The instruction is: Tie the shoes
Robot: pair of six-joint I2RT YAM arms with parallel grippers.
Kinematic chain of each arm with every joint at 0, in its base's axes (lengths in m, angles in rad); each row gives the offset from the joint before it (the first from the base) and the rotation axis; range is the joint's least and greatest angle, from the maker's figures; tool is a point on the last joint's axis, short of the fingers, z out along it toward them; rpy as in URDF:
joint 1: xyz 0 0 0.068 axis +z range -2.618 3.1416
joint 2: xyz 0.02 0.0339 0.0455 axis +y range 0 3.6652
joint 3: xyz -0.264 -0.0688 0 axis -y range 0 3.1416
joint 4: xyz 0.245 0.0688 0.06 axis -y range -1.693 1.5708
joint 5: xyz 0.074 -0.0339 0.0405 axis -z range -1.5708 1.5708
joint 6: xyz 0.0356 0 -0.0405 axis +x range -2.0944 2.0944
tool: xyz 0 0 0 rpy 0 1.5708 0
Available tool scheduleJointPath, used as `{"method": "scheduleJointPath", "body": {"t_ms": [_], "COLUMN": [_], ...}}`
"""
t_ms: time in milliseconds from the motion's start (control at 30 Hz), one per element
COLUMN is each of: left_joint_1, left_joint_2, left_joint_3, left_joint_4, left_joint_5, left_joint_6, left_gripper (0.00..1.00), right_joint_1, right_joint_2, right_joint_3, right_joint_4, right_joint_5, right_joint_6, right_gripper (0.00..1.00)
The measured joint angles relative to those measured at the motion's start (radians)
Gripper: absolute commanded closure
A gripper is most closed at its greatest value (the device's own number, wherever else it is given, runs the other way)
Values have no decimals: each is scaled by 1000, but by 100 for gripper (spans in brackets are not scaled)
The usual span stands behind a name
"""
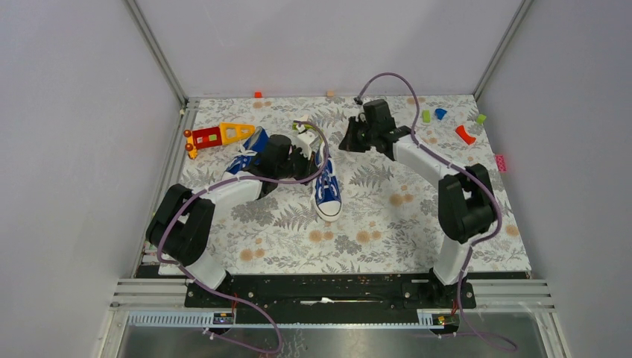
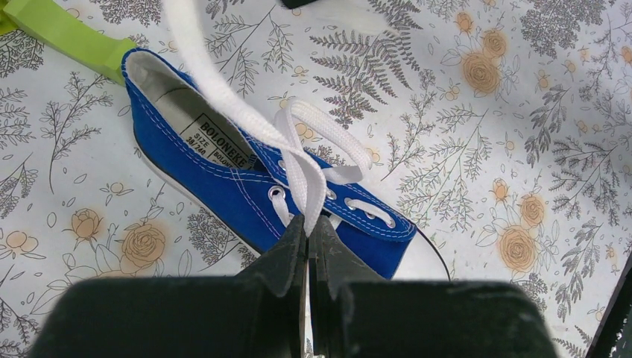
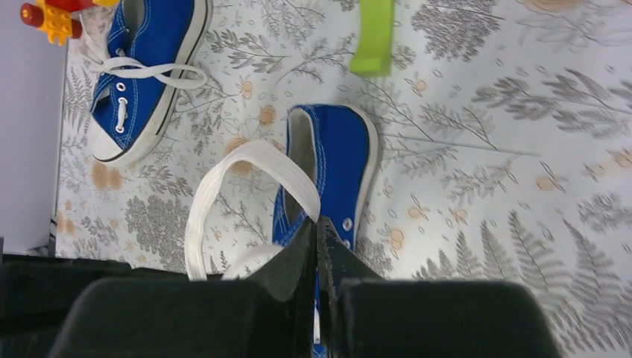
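Two blue shoes with white toe caps lie on the floral mat. One shoe lies in the middle. The other shoe lies to its left, partly under my left arm. My left gripper hovers over the middle shoe, shut on a strand of its white lace. A second strand runs up out of the left wrist view. My right gripper is shut on a lace strand that arcs left in a loop above the same shoe.
A red, orange and yellow toy lies at the back left. A green block sits near the middle shoe's heel. Small coloured pieces are scattered at the back right. Grey walls enclose the mat.
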Motion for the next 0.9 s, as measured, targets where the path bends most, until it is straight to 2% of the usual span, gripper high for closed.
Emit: {"method": "scheduleJointPath", "body": {"t_ms": [133,367,700,900], "left_joint_1": [0,0,0,0], "left_joint_2": [1,1,1,1], "left_joint_3": [0,0,0,0], "left_joint_4": [0,1,1,1], "left_joint_5": [0,0,-1,-4], "left_joint_6": [5,19,20,16], "left_gripper": [100,100,100,100], "right_joint_1": [0,-1,-2,-3], "right_joint_2": [117,249,267,267], "right_joint_3": [109,203,201,177], "right_joint_4": [-1,-40,-70,-91], "right_joint_5": [-67,-221,-520,-575], "right_joint_6": [-12,-74,-130,-139], "right_gripper": [100,100,100,100]}}
